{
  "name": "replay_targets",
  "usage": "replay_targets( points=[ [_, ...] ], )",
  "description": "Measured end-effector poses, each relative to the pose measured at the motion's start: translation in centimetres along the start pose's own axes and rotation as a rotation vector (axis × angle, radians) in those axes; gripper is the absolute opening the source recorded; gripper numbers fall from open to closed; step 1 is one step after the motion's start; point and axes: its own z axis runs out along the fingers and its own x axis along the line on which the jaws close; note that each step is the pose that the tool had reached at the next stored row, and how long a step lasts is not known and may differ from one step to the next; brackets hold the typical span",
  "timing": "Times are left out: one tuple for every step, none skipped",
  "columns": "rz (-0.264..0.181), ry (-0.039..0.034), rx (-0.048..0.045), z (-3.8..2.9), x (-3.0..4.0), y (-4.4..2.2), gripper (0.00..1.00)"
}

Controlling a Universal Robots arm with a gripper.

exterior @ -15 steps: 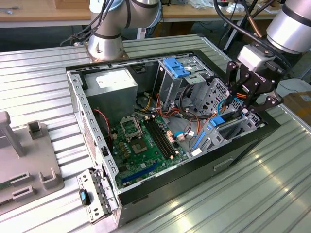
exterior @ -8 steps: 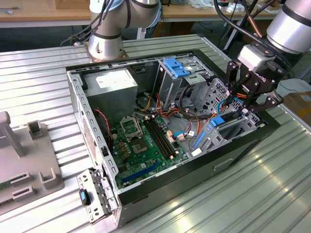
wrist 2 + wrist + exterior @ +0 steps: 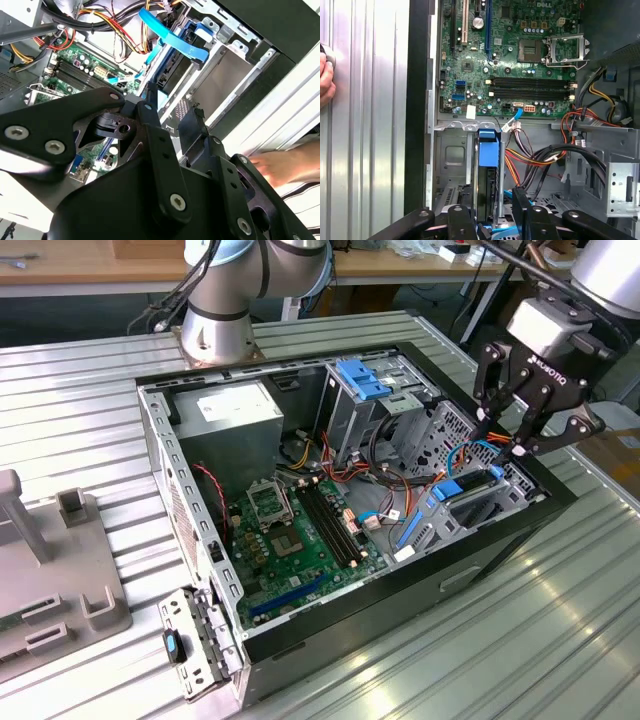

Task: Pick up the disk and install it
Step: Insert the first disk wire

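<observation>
Item: disk (image 3: 488, 192). It stands on its thin edge in the drive bay (image 3: 451, 155), at the front corner of the computer case (image 3: 520, 540) on the exterior view's right. A blue rail (image 3: 488, 150) caps its upper edge. Its long axis runs from the front wall of the case toward the circuit board (image 3: 520, 70), so you meet the narrow edge, not the flat face. Position against the gripper (image 3: 492, 214): the disk lies directly beneath it and between its jaws. The fingers (image 3: 462, 217) are spread, one on each flat side of the disk, lined up across its thin dimension. In the first wrist view a gap shows on at least one side, so judge the disk unclamped. Whether the other finger touches it, you cannot tell. Seating: the disk looks partly or fully down in its slot, but you cannot confirm it is latched. Adjacent: a bundle of cables (image 3: 540, 160) runs just beside the bay on the side away from the case wall, close to the finger there. Outlying: a person's hand (image 3: 324, 75) rests on the ribbed metal table (image 3: 370, 125), well apart from the gripper.
</observation>
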Motion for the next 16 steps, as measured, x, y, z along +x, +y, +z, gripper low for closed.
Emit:
replay_targets(
  points=[
    [0.0,0.0,0.0,-0.01,0.0,0.0,0.44],
    [0.0,0.0003,0.0,-0.03,0.0,0.0,0.44],
    [0.0,0.0002,0.0,-0.03,-0.01,0.0,0.44],
    [0.0,0.0003,0.0,-0.04,-0.03,0.0,0.44],
    [-0.001,0.0004,0.0,-0.04,-0.06,-0.02,0.44],
    [-0.002,0.0002,-0.0001,-0.03,-0.1,-0.05,0.44],
    [-0.004,0.0003,-0.0001,-0.03,-0.15,-0.09,0.44],
    [-0.007,0.0002,-0.0002,-0.03,-0.23,-0.17,0.44],
    [-0.008,0.0003,-0.0002,-0.03,-0.24,-0.27,0.44],
    [-0.009,0.0003,-0.0003,-0.03,-0.24,-0.43,0.44],
    [-0.01,0.0002,-0.0003,-0.02,-0.27,-0.89,0.44],
    [-0.011,0.0001,-0.0003,-0.01,-0.32,-1.54,0.44],
    [-0.012,0.0002,-0.0003,-0.01,-0.36,-2.22,0.44],
    [-0.013,0.0002,-0.0003,0.0,-0.4,-2.71,0.44],
    [-0.015,0.0002,-0.0004,0.01,-0.41,-3.34,0.44],
    [-0.016,0.0003,-0.0004,0.01,-0.42,-3.71,0.44]
  ],
)
